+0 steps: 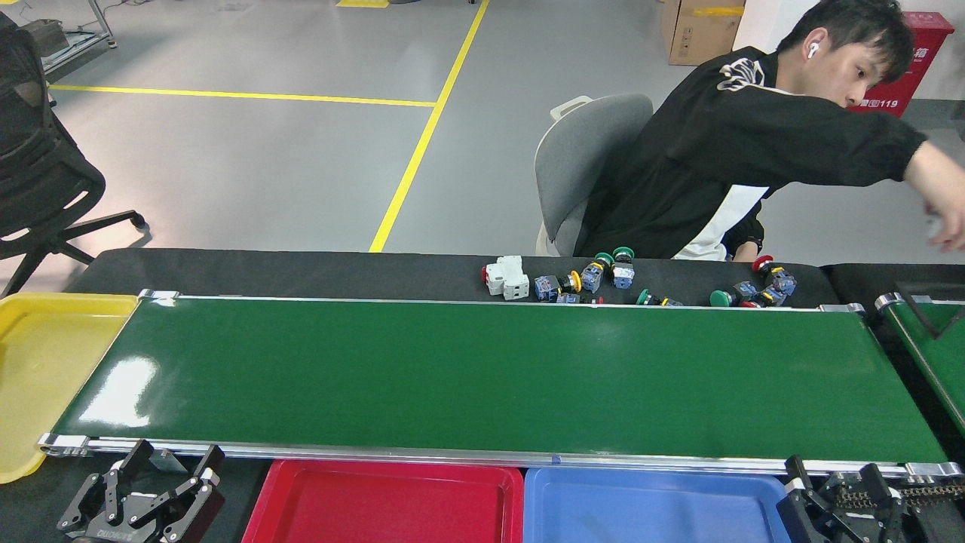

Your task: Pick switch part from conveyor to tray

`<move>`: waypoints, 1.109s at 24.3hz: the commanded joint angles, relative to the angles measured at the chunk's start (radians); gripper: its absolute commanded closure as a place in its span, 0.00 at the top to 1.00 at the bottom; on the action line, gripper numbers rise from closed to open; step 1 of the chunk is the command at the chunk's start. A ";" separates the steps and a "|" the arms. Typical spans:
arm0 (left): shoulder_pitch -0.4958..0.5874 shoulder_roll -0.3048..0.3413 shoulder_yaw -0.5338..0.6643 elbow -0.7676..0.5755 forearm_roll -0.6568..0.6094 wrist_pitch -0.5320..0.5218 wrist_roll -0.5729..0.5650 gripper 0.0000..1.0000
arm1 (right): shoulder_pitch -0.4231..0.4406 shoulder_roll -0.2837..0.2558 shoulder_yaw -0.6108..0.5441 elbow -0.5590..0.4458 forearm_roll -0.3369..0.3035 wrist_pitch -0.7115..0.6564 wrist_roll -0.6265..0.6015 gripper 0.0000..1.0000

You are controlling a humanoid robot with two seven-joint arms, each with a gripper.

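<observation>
Nothing is sitting on the conveyor (497,377) yet (switch parts (588,277) lying on the table beyond it), trays showing nothing inside, left gripper (170,467) and right gripper (833,483) both waiting spread, holding nothing.

The robot's left claw (173,469) is a matte-black assembly of angular linkage bars, with small pale pads near the tips of its two fingers (212,461) and pale lettering, too small to read, printed along the housing just below them. The right claw (833,475) shares the same black build, with a white patch beside its left finger and, just to its right, a run of dark chain-like links edged by a silver bracket.
</observation>
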 commanded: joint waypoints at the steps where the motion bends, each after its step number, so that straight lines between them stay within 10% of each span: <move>1: -0.002 0.009 0.005 -0.014 -0.017 -0.002 0.027 0.99 | -0.008 -0.001 -0.002 -0.015 0.000 0.001 0.000 0.99; 27: 0.004 -0.002 0.001 -0.014 -0.064 -0.002 0.056 0.99 | -0.006 -0.003 -0.002 -0.014 0.000 -0.001 -0.002 0.99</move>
